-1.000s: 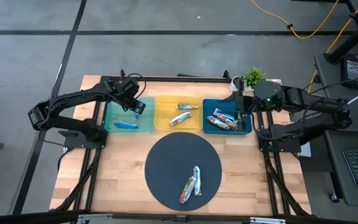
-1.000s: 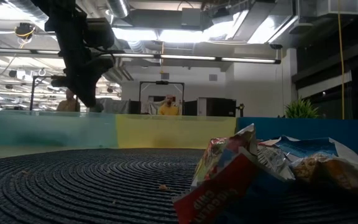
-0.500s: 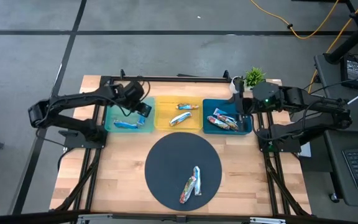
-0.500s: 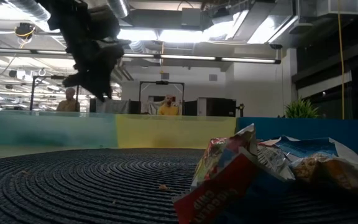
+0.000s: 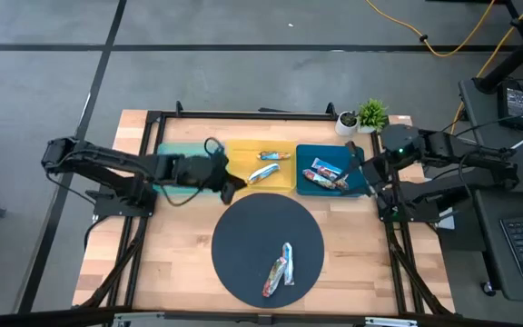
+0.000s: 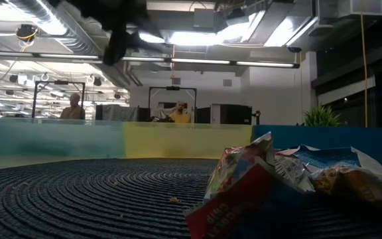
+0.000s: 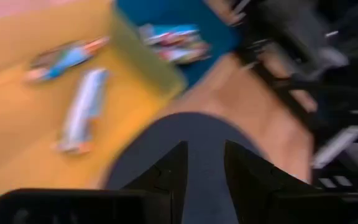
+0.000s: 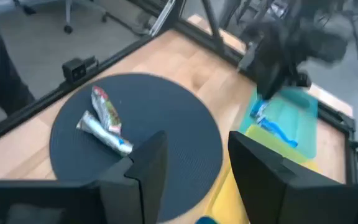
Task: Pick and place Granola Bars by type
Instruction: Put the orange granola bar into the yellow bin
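Note:
Two granola bars [image 5: 278,268], one red-brown and one silver-white, lie side by side on the round dark mat [image 5: 252,222]; the low view shows them close up [image 6: 290,179]. The yellow tray [image 5: 240,151] holds two bars [image 5: 267,164], and the blue tray [image 5: 305,151] holds several [image 5: 325,174]. A blue bar [image 8: 270,122] lies in the teal tray [image 5: 165,151]. My left gripper [image 5: 232,188] [image 7: 204,171] is open and empty, over the mat's far-left edge by the yellow tray's near corner. My right gripper [image 5: 360,169] [image 8: 194,165] is open and empty at the blue tray's right end.
The three trays stand in a row along the table's far side, the mat in front of them. A small potted plant [image 5: 370,113] stands at the far right corner. Bare wood [image 5: 171,245] lies to the mat's left and right. People sit in the room beyond the table [image 6: 180,114].
My left gripper has swung from above the teal tray toward the table's right and near edge, ending at the mat's far-left rim. My right gripper has shifted a little toward the near edge beside the blue tray. A blue bar has been set down in the teal tray; the other bars have stayed where they were.

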Robot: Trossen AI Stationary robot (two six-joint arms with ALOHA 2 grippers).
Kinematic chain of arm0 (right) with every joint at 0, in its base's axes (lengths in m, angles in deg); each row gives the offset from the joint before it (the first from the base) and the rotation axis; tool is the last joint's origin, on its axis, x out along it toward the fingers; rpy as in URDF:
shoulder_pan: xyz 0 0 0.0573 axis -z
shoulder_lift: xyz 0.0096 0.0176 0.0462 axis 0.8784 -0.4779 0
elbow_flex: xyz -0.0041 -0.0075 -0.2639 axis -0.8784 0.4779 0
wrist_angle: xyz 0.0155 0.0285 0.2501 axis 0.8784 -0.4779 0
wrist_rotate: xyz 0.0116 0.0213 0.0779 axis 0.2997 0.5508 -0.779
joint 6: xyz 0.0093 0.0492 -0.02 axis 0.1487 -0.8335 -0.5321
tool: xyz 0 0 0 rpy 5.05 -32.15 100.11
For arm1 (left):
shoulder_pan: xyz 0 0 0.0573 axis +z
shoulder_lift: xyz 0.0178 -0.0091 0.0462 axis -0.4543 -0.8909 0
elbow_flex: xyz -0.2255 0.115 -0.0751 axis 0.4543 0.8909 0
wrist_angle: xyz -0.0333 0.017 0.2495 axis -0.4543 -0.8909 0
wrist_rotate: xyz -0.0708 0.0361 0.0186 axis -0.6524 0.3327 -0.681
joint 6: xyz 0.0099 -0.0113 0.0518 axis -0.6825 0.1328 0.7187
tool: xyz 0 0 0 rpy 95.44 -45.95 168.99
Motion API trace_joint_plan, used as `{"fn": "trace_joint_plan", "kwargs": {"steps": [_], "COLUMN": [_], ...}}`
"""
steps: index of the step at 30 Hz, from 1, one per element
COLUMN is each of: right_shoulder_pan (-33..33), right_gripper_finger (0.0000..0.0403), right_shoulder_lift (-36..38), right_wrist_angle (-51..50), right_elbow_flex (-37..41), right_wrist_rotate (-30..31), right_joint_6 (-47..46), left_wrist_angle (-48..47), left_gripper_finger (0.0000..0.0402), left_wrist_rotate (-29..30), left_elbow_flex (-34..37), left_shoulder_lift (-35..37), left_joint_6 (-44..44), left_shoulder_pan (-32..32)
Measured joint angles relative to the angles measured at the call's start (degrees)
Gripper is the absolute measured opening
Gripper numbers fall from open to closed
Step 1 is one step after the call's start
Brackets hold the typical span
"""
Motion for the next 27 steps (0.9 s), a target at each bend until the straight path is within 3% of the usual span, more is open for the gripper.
{"fn": "trace_joint_plan", "kwargs": {"steps": [5,10,16,21,27], "right_shoulder_pan": [-0.7,-2.3,-8.7,-15.2,-20.8], "right_gripper_finger": [0.0174,0.0174,0.0174,0.0176,0.0217], "right_shoulder_lift": [0.4,-1.6,-6.7,-13.0,-20.9], "right_wrist_angle": [0.8,2.1,1.8,6.6,16.0], "right_elbow_flex": [4.0,6.5,7.6,7.6,7.6], "right_wrist_rotate": [-1.4,-2.5,5.9,13.7,15.1], "right_joint_6": [4.1,8.7,13.9,11.9,5.8], "left_wrist_angle": [7.3,7.5,6.6,5.7,0.9], "left_gripper_finger": [0.0092,0.0092,0.0092,0.0092,0.0092], "left_wrist_rotate": [7.8,14.1,21.6,22.7,22.8], "left_elbow_flex": [0.0,0.0,0.0,0.0,0.0], "left_shoulder_lift": [0.0,0.0,0.0,0.0,0.0], "left_joint_6": [0.0,0.1,2.6,4.3,5.7], "left_shoulder_pan": [-10.5,-18.5,-24.5,-27.3,-30.5]}}
